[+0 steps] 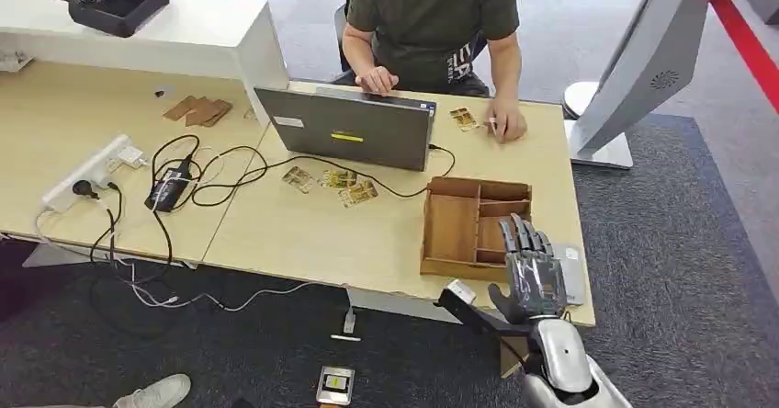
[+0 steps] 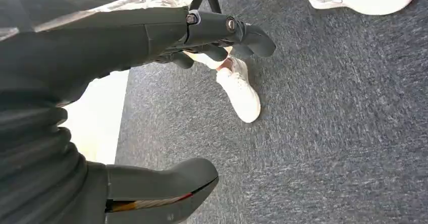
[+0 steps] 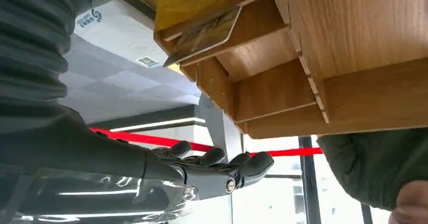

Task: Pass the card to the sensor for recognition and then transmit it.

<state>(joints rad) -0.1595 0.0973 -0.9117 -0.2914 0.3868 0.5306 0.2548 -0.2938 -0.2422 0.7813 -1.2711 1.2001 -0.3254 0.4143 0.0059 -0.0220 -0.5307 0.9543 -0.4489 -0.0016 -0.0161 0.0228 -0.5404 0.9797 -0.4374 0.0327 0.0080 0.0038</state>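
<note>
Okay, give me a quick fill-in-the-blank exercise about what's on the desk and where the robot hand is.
1. The right robot hand is raised beside the wooden ____ with compartments.
2. The person sits behind an open ____.
3. A black cable crosses the desk next to three loose ____.
4. In the left wrist view, the left robot hand hangs over grey ____.

Missing words: box; laptop; cards; carpet

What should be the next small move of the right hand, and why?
Probably it should ease forward and down into the near compartment of the wooden box and close on a card. The right hand hangs over the box's near right corner with fingers apart and holds nothing, and the right wrist view shows a card lying in a compartment just ahead of the fingers.
</note>
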